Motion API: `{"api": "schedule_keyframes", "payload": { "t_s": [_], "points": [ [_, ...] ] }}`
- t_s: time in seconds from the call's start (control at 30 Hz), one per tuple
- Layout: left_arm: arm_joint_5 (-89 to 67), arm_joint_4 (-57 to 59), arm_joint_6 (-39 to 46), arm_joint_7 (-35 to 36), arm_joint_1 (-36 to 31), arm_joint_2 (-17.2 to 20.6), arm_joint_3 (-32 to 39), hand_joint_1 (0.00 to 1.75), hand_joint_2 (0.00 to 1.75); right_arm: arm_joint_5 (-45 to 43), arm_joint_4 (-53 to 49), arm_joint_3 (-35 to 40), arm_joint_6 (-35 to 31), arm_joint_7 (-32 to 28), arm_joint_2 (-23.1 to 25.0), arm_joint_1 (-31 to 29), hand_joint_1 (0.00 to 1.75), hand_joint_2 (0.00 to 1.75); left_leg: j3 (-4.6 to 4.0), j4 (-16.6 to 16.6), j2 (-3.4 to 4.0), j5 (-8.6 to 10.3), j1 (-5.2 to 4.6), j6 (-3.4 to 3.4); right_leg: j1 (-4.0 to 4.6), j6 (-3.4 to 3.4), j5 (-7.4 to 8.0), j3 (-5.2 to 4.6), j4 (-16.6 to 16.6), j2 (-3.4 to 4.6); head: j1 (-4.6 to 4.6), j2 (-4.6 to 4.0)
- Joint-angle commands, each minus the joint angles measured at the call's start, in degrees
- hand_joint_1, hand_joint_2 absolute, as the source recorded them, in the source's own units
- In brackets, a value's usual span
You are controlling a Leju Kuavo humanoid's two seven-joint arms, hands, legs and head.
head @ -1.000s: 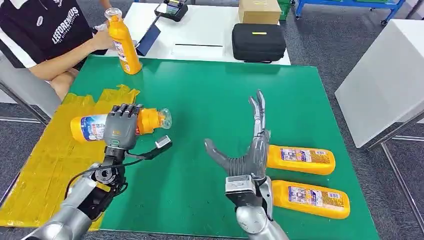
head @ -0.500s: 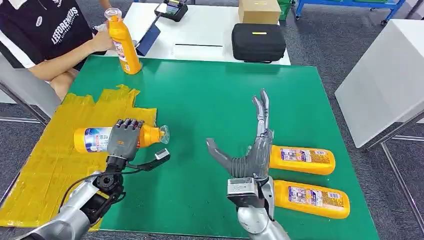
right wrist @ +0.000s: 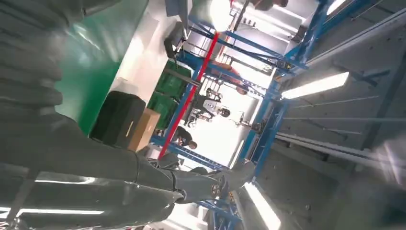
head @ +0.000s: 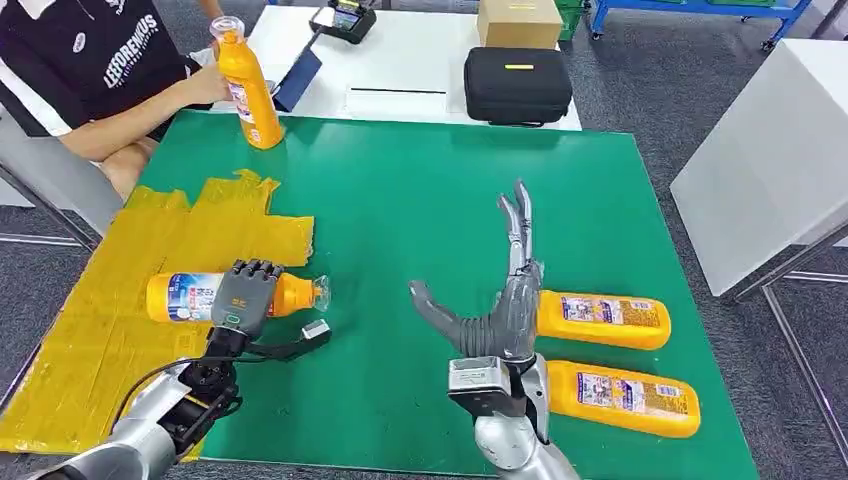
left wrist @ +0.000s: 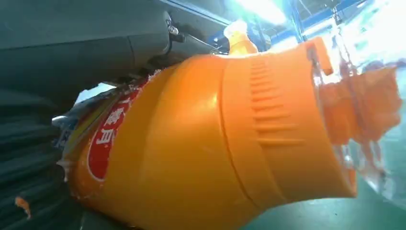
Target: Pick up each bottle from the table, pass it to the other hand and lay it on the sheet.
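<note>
green mat (head: 420, 200) covers your table, with a yellow sheet (head: 110, 300) taped over its left side. your left hand (head: 243, 297) grips a bottle (head: 185, 296) lying on its side: the fingers wrap over the middle of the body, the labelled base sticks out on the sheet side and the clear cap points toward the mat's centre. the base end is over the sheet, the cap end just past the sheet's edge over the green; you cannot tell whether the bottle touches the surface. in the left wrist view the bottle (left wrist: 206, 143) sits tight against the hand, its ribbed shoulder and clear cap clear of the fingers.

your right hand (head: 497, 300) holds nothing. its fingers are straight and pointing away from you, thumb spread out toward the left, palm edge-on to the mat. off to its right lie two more bottles, one nearer bottle (head: 620, 398) and one farther bottle (head: 603, 319), both flat and parallel on the mat, well below the hand.

at the far left corner a person (head: 90, 70) steadies an upright bottle (head: 248, 85) on the mat. behind it a white table (head: 400, 70) carries a black case (head: 517, 85) and a box (head: 519, 22).
</note>
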Motion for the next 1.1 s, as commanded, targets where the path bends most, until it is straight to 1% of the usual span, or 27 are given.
{"api": "schedule_keyframes", "payload": {
  "t_s": [0.03,0.07,0.1,0.17,0.2,0.23,0.4,0.43,0.5,0.53,0.57,0.6,0.63,0.67,0.7,0.73,0.77,0.8,0.83,0.87,0.93,0.97,1.03,1.07,1.1],
  "points": [
    [0.0,5.2,-1.3,-0.3,-1.6,-0.7,1.8,0.0,1.75,1.0,2.2,-0.6,0.4,0.6,0.2,-1.1,0.0,1.75,0.26,0.0,0.09,-0.1,0.01,-0.07,0.03,-0.08,-0.08,0.23,0.0,0.0,-0.02,0.0],
    [1.7,4.9,-0.9,-1.2,-1.4,-1.0,3.7,0.0,1.75,2.0,2.0,-0.8,0.5,1.4,0.2,-1.0,0.0,1.75,0.24,0.0,0.07,-0.09,0.01,-0.07,0.02,-0.08,-0.07,0.22,0.0,0.0,-0.02,0.0],
    [1.7,4.9,-0.9,-1.2,-1.4,-1.0,3.7,0.0,1.75,2.0,2.0,-0.8,0.5,1.4,0.2,-1.0,0.0,1.75,0.37,0.0,0.09,-0.15,0.0,-0.1,0.03,-0.1,-0.14,0.33,0.0,-0.02,0.0,0.0],
    [4.0,4.3,1.0,-2.2,-1.2,-1.5,6.7,0.0,1.75,4.3,1.9,-1.1,1.1,3.1,0.0,-1.2,0.0,1.75,0.24,0.0,0.07,-0.08,0.01,-0.06,0.02,-0.06,-0.07,0.21,0.0,0.0,-0.02,0.0],
    [4.7,4.0,1.7,-2.4,-1.2,-1.7,7.4,0.0,1.75,4.7,2.0,-1.1,1.2,3.4,0.0,-1.2,0.0,1.75,0.4,0.0,0.09,-0.16,-0.01,-0.09,0.01,-0.09,-0.15,0.35,0.0,-0.02,-0.02,0.0],
    [7.8,2.2,2.3,-5.6,-0.9,-2.3,11.0,0.0,1.75,6.8,2.1,-1.5,1.4,4.6,-0.1,-1.1,0.0,1.75,0.32,0.0,0.09,-0.12,0.02,-0.07,0.03,-0.07,-0.1,0.29,0.0,-0.01,0.0,0.0],
    [8.1,1.8,2.3,-5.9,-1.0,-2.7,11.7,0.0,1.75,7.2,2.3,-1.5,1.5,4.8,-0.3,-0.9,0.0,1.75,0.28,0.0,0.03,-0.1,0.01,-0.05,0.02,-0.05,-0.1,0.26,0.0,-0.07,0.0,0.0],
    [8.0,1.2,2.3,-5.8,-0.9,-2.7,12.0,0.0,1.75,7.5,2.6,-1.5,1.6,5.0,-0.4,-0.8,0.0,1.75,0.44,0.0,0.03,-0.19,0.01,-0.08,0.03,-0.08,-0.19,0.41,0.0,-0.1,-0.02,0.0],
    [8.4,-1.0,2.3,-6.9,-0.3,-2.9,14.4,0.0,1.75,8.6,2.7,-1.8,1.7,5.6,-0.4,-0.6,0.0,1.75,0.41,0.0,0.03,-0.18,0.0,-0.07,0.02,-0.08,-0.19,0.39,0.0,-0.09,0.0,0.0],
    [9.4,-2.1,2.3,-8.9,-0.2,-3.5,16.6,0.0,1.75,9.2,2.7,-1.9,1.7,5.7,-0.6,-0.3,0.0,1.75,0.37,0.0,0.01,-0.15,0.01,-0.07,0.02,-0.07,-0.16,0.36,0.0,-0.11,0.0,0.0],
    [9.4,-2.1,2.3,-8.9,-0.2,-3.5,16.6,0.0,0.0,9.2,2.7,-1.9,1.7,5.7,-0.6,-0.3,0.0,1.75,0.27,0.0,-0.04,-0.09,0.01,-0.05,0.02,-0.05,-0.11,0.27,0.0,-0.13,-0.02,0.0],
    [15.7,-0.9,2.3,-17.3,-0.8,-5.5,21.8,0.0,0.0,9.4,2.7,-2.4,1.4,5.8,-0.7,0.1,0.0,1.75,0.21,0.0,-0.03,-0.07,0.02,-0.05,0.03,-0.05,-0.08,0.21,0.0,-0.11,-0.02,0.0],
    [17.3,-0.6,2.0,-19.7,-1.2,-6.4,23.2,0.0,0.0,9.5,2.6,-2.7,1.4,5.8,-0.7,0.3,0.0,1.75,0.35,0.0,-0.11,-0.15,0.02,-0.07,0.04,-0.07,-0.19,0.37,0.0,-0.22,0.0,0.0],
    [18.1,-0.7,2.3,-22.4,-1.3,-6.8,23.9,0.0,0.0,9.8,2.6,-2.9,1.3,5.9,-0.8,0.5,0.0,1.75,0.33,0.0,-0.08,-0.12,0.0,-0.06,0.02,-0.06,-0.16,0.34,0.0,-0.19,-0.02,0.0],
    [18.0,-1.1,2.3,-22.7,-1.5,-7.3,23.9,0.0,0.0,9.8,2.6,-3.1,1.3,5.9,-0.9,0.7,0.0,1.75,0.22,0.0,-0.13,-0.07,0.02,-0.05,0.03,-0.05,-0.11,0.26,0.0,-0.22,0.0,0.0],
    [19.6,-2.1,1.3,-25.4,-1.3,-8.0,24.8,0.0,0.0,10.1,2.6,-3.4,1.2,6.1,-1.0,0.8,0.0,1.75,0.17,0.0,-0.11,-0.05,0.01,-0.04,0.03,-0.04,-0.09,0.2,0.0,-0.18,-0.02,0.0],
    [20.8,-3.0,0.5,-27.1,-1.2,-8.6,25.5,0.0,0.0,10.3,2.6,-3.7,1.1,6.1,-1.2,1.0,0.0,1.75,0.31,0.0,-0.1,-0.13,0.0,-0.07,0.02,-0.07,-0.17,0.34,0.0,-0.2,0.0,0.0],
    [25.1,-4.9,-2.5,-33.0,-0.7,-9.7,27.6,0.0,0.0,11.3,2.6,-4.1,0.6,6.6,-1.6,1.4,0.0,1.75,0.21,0.0,-0.14,-0.08,0.01,-0.05,0.03,-0.05,-0.12,0.25,0.0,-0.22,-0.02,0.0],
    [27.2,-6.4,-4.8,-35.0,-0.3,-10.6,28.4,0.0,0.0,11.7,2.5,-4.6,0.4,6.6,-2.0,1.6,0.0,1.75,0.11,0.0,-0.08,-0.03,0.01,-0.03,0.02,-0.03,-0.05,0.13,0.0,-0.14,0.0,0.0],
    [33.0,-8.8,-10.3,-41.0,0.5,-11.5,30.5,0.0,0.0,13.8,2.5,-5.0,-0.1,7.7,-2.4,1.9,0.0,1.75,0.28,0.0,-0.19,-0.11,0.0,-0.06,0.02,-0.06,-0.17,0.33,0.0,-0.29,-0.02,0.0],
    [33.3,-10.0,-11.3,-40.9,0.9,-11.7,30.2,0.0,0.0,13.7,2.0,-5.5,-0.2,7.7,-2.9,2.2,0.0,1.75,0.14,0.0,-0.14,-0.04,0.0,-0.03,0.02,-0.03,-0.07,0.18,0.0,-0.2,-0.02,0.0],
    [33.3,-10.0,-11.3,-40.9,0.9,-11.7,30.2,0.0,0.0,13.7,2.0,-5.5,-0.2,7.7,-2.9,2.2,0.0,1.75,0.3,0.0,-0.17,-0.12,-0.03,-0.05,0.0,-0.05,-0.17,0.34,0.0,-0.27,-0.02,0.0],
    [33.4,-10.8,-11.7,-40.7,1.4,-11.4,30.0,0.0,0.0,13.8,1.8,-5.5,0.1,7.7,-2.7,2.3,0.0,1.75,0.18,0.0,-0.03,-0.07,-0.01,-0.04,0.01,-0.03,-0.06,0.19,0.0,-0.09,0.0,0.0],
    [33.4,-10.9,-11.7,-40.7,1.4,-11.3,30.0,0.0,0.0,13.8,1.8,-5.5,0.1,7.7,-2.7,2.2,0.0,1.75,0.38,0.0,0.01,-0.19,-0.04,-0.07,0.0,-0.06,-0.18,0.37,0.0,-0.1,0.0,0.0],
    [33.4,-10.9,-11.7,-40.7,1.4,-11.3,30.0,0.0,0.0,13.8,1.8,-5.5,0.1,7.7,-2.7,2.2,0.0,1.75,0.29,0.0,0.04,-0.14,-0.02,-0.06,0.01,-0.05,-0.11,0.29,0.0,-0.06,0.0,0.0]
  ]
}}
